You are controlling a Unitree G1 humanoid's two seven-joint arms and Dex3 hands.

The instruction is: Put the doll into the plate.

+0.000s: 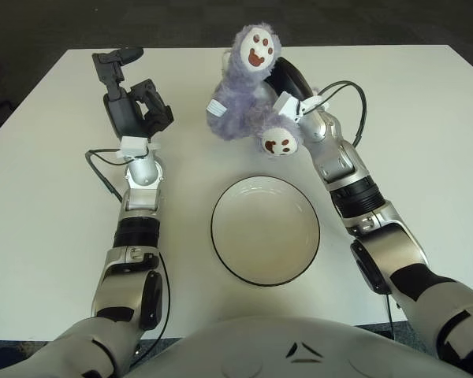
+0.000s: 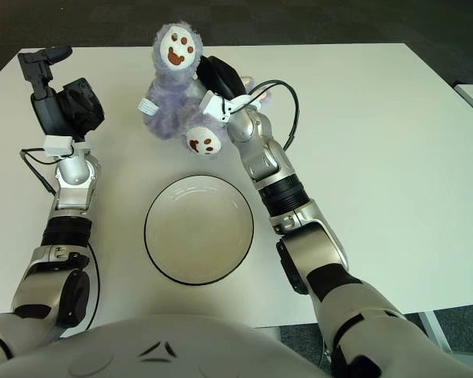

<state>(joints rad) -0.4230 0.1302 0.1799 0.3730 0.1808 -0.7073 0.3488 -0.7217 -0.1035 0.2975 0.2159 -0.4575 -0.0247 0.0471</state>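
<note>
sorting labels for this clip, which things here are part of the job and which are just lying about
Part of the job:
purple plush doll, gripped by the right hand
plate, nothing in it

Not part of it:
left hand, raised beside the doll on its left
white table

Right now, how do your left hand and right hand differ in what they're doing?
The right hand is shut on the purple doll, behind it at the far side of the plate; the left hand holds nothing, its fingers nearly closed. The right hand is mostly hidden by the doll, while the left hand shows in full, well left of the doll. Both are raised over the white table, beyond the plate.
</note>
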